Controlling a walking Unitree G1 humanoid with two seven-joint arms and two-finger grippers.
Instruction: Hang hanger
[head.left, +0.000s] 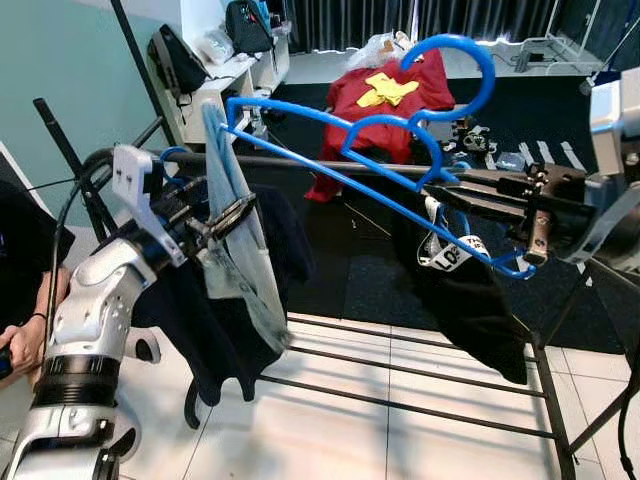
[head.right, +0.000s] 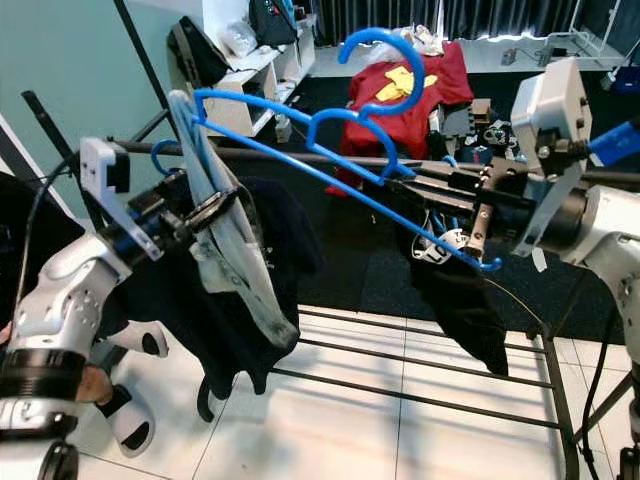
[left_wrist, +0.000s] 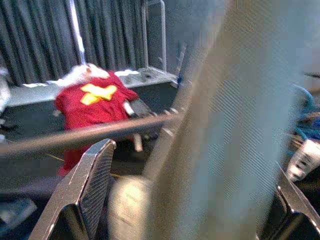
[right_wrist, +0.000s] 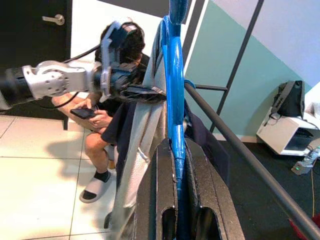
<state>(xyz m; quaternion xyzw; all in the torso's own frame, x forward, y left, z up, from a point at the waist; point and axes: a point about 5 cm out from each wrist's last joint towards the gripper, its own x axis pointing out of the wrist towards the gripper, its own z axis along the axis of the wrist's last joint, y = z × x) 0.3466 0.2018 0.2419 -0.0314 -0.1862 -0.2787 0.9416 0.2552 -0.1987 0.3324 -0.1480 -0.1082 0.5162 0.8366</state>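
We've got the blue hanger (head.left: 380, 150) w/ pale cloth (head.left: 240, 240) above the rail (head.left: 330, 165), right gripper (head.left: 450, 185) pinching its frame, left gripper (head.left: 225, 218) open around the cloth; next, we think: drop the hook (head.left: 455, 60) onto the rail.

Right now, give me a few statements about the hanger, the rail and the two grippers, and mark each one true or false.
1. The right gripper is clamped on the blue hanger. True.
2. The hook of the blue hanger is already over the rail. False: the hook points up in the air above the rail, not yet hung.
3. The left gripper is open around the light blue garment that drapes from the hanger. True.
4. The red garment hangs on the blue hanger. False: it lies on the dark surface farther back, beyond the rail.
5. A dark garment hangs from the rail under the right gripper. True.
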